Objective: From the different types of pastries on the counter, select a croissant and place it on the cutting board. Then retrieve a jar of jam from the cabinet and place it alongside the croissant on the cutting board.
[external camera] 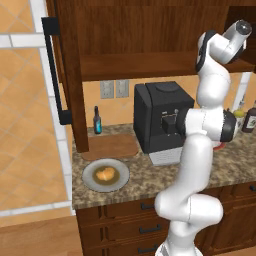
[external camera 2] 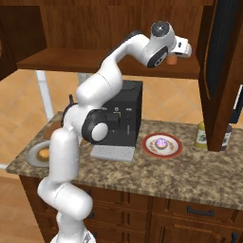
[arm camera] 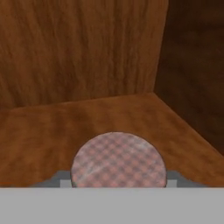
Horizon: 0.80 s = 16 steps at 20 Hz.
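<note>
Even, flat rendered light; soft shadow under cabinet (external camera: 125,30) shelf, counter (external camera: 150,187) evenly lit. Cabinet's right inner wall dark in hand view. All views coarse, slightly soft; no glare.

My way into the cabinet (external camera 2: 109,60) is narrow: its open door (external camera 2: 222,71) stands at the right of the right base view, the back wall just behind the jar of jam (arm camera: 118,159). Lower centre, the coffee machine (external camera: 160,120) blocks the counter (external camera 2: 142,171); the cutting board (external camera: 111,146) at lower left lies bare.
</note>
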Tool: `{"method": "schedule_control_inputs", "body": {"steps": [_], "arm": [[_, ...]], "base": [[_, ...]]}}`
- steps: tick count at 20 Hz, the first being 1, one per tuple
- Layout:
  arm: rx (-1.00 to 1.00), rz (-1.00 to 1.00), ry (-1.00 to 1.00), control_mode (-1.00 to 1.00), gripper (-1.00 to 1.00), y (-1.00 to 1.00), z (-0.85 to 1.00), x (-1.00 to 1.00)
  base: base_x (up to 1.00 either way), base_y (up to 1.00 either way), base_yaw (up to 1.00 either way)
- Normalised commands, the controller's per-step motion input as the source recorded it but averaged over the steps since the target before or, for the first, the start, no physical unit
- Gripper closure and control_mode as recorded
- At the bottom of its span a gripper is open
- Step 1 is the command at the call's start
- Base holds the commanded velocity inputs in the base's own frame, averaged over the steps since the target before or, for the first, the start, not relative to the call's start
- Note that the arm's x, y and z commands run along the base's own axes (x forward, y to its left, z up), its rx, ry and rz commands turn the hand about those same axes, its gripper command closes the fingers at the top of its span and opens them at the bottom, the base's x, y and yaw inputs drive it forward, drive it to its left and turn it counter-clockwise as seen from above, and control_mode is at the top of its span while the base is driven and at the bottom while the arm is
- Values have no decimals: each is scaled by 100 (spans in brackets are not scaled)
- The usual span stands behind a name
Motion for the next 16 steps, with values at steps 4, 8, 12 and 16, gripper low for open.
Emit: {"method": "schedule_control_inputs", "body": {"steps": [4,8,12,16], "arm": [[0,0,15,-100,100,13,-3,-78],[0,-3,16,-100,100,84,-42,-65],[0,-6,3,-100,100,79,-56,-84],[3,-14,-2,-100,100,-20,-3,-100]], "base": [[0,0,0],[0,0,0],[0,0,0],[0,0,0]]}}
